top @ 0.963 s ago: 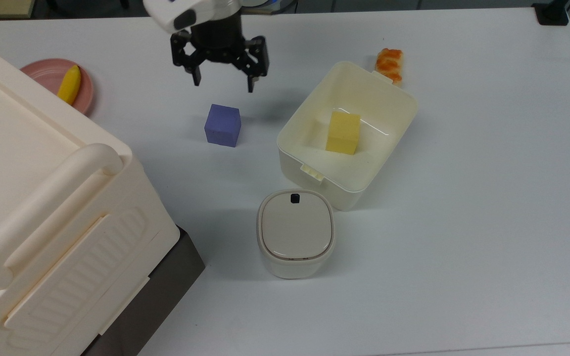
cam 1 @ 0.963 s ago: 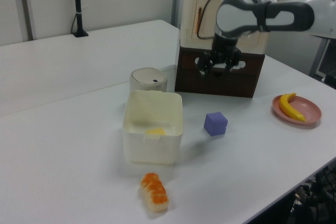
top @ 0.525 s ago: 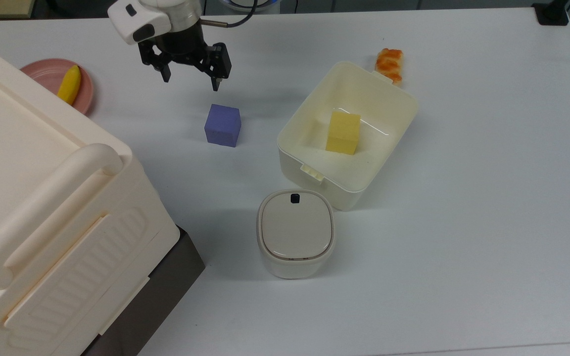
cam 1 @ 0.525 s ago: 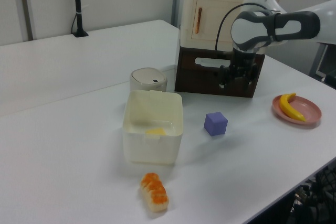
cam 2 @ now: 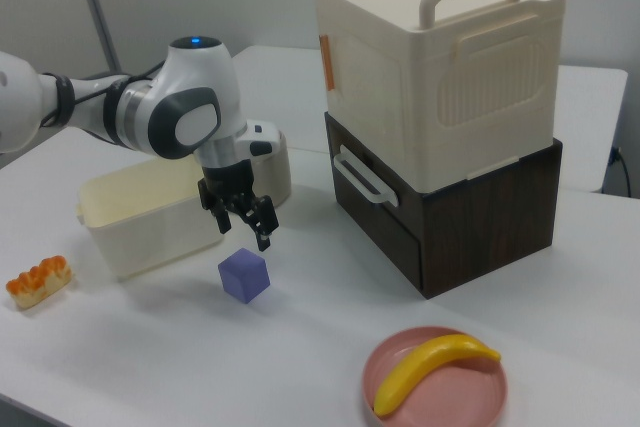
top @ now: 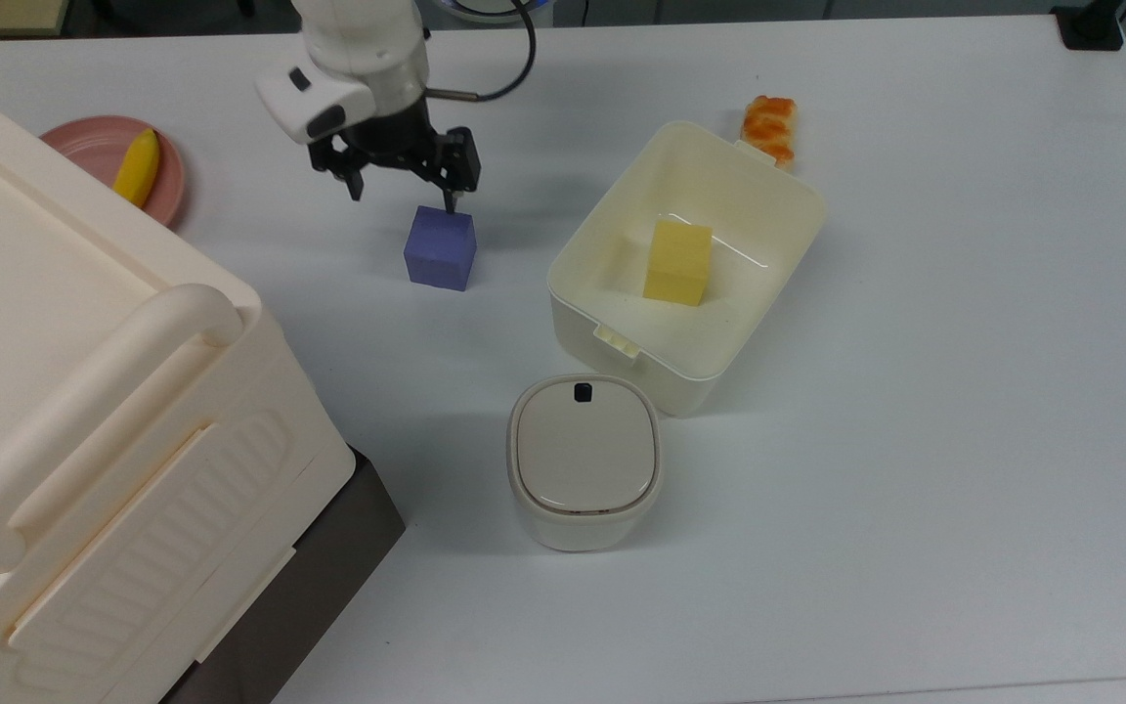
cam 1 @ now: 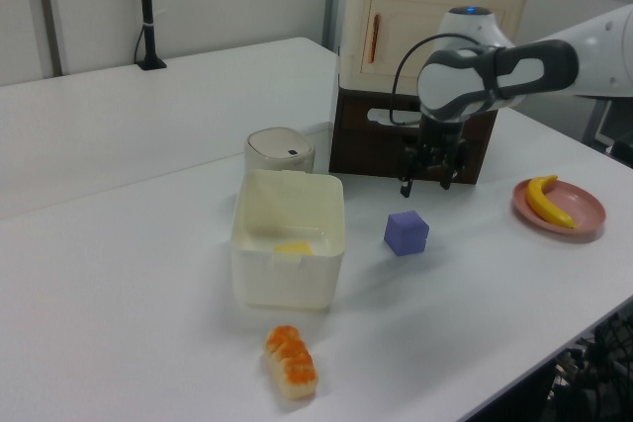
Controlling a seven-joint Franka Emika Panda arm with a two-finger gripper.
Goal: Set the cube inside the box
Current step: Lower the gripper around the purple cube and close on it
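The tool (top: 405,194) hangs with its fingers spread wide and nothing between them, and just below it, toward the top view's bottom, sits the cube (top: 440,247) on the worktop (top: 915,440), with one fingertip close over the cube's far top edge. In the right view the tool (cam 2: 250,225) sits a little above the cube (cam 2: 245,275), not touching. The cube looks matte, plain-faced and light, probably foam or soft plastic, so it should not slip; a squeeze across two opposite flat sides, low and centred, looks the safest hold. It sits slightly turned, so the fingers may need squaring up. Off to the tool's side, well apart, waits the box (top: 788,196), open-topped, with a yellow block (top: 678,262) already inside.
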